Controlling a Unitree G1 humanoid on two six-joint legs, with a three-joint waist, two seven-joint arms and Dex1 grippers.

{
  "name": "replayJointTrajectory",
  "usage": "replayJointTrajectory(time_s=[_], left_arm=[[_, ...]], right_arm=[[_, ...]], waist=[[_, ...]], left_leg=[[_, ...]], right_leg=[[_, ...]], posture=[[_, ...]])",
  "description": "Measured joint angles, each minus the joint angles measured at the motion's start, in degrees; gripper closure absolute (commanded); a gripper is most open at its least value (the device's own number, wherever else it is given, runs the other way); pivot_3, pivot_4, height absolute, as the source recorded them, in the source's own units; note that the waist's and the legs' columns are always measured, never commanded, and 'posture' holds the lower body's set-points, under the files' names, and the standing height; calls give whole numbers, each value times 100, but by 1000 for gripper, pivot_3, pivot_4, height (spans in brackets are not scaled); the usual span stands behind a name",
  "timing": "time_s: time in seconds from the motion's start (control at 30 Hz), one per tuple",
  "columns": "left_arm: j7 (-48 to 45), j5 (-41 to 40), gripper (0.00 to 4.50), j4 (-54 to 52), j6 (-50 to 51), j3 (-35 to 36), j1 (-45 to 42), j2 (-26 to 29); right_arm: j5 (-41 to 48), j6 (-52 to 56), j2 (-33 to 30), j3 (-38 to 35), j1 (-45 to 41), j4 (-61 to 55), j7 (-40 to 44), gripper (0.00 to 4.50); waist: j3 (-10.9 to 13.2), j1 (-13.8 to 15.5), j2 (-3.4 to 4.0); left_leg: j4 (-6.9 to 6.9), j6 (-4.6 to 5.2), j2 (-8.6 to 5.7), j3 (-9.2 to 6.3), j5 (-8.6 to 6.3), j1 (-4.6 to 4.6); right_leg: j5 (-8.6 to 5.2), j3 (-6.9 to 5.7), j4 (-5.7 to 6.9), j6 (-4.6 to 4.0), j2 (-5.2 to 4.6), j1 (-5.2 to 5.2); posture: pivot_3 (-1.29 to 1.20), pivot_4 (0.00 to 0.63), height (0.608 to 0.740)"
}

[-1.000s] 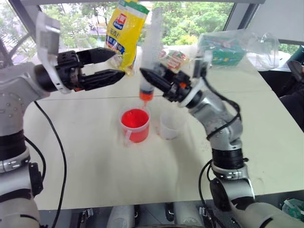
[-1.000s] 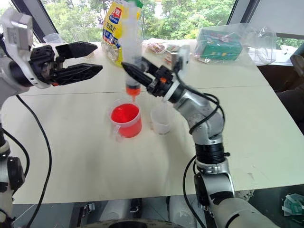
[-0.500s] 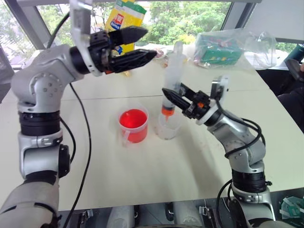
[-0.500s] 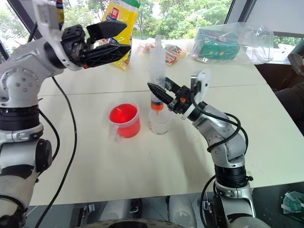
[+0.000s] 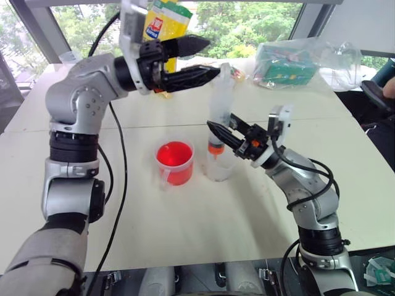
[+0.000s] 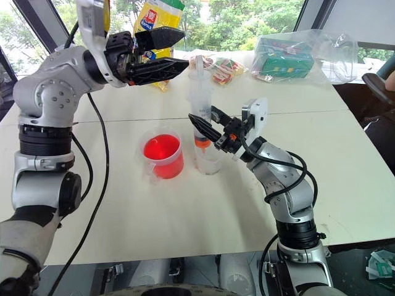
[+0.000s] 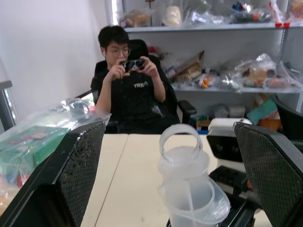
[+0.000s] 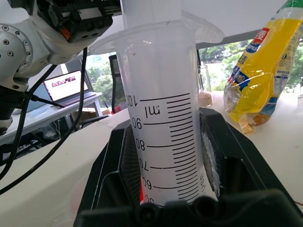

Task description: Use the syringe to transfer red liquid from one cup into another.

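My right gripper (image 5: 216, 131) is shut on the syringe (image 5: 219, 102), gripping the lower barrel. The syringe stands upright, and its orange tip (image 6: 200, 143) dips into the small clear handleless cup (image 5: 220, 168). In the right wrist view the marked barrel (image 8: 163, 142) sits between the black pads (image 8: 210, 151). To the left of the small cup stands the handled cup (image 5: 174, 161) with the red liquid (image 6: 160, 148). My left gripper (image 5: 212, 55) is open, level, just left of the white plunger top (image 7: 182, 146), which shows between its fingers (image 7: 80, 161).
A yellow bag (image 5: 162, 31), snack packets (image 6: 216, 65) and a green box in a clear plastic bag (image 5: 290, 61) lie at the far side of the white table (image 5: 185, 234). A person (image 7: 128, 90) sits beyond the table.
My right gripper carried the syringe from above the red cup over to the small cup and lowered it, then held still. My left gripper swung right toward the plunger top.
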Motion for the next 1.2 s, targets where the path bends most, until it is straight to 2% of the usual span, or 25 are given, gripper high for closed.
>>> replayJointTrajectory(time_s=[0.5, 0.6, 0.83, 0.87, 1.2], left_arm=[[-193, 693, 46, 925, -745, -105, -249, -470], [-229, 799, 821, 1086, -913, -134, -335, -615], [-514, 884, 4257, 1172, -1017, -252, -371, -777], [-554, 887, 4433, 1163, -1013, -270, -371, -798], [-711, 893, 4433, 759, -949, -292, -209, -724]], right_arm=[[-14, 0, -26, 2, 17, -2, 2, 3110], [-42, 3, -35, 7, 38, -7, -2, 3110], [-66, 10, -73, -7, 74, -7, -52, 3110], [-69, 9, -84, -19, 75, -8, -62, 3110], [35, 147, -168, -13, 70, -134, -51, 3110]], waist=[[2, 14, -3], [2, 10, -3], [3, 4, -4], [3, 4, -4], [3, 4, -5]], left_leg=[[0, 1, 0, 0, 0, -1], [0, 1, -2, 1, 0, -1], [0, 2, 0, 0, -1, -1], [1, 2, 0, 0, -1, -1], [0, 2, 2, -2, -1, -1]], right_leg=[[0, -1, 0, 0, -1, 0], [0, -1, -1, 1, -1, 0], [0, -1, 0, 1, 0, 0], [0, -1, 0, 1, -1, 0], [0, -1, 1, 1, -1, 0]], posture=[[0, 150, 740], [0, 150, 740], [0, 150, 740], [0, 150, 740], [0, 150, 740]])
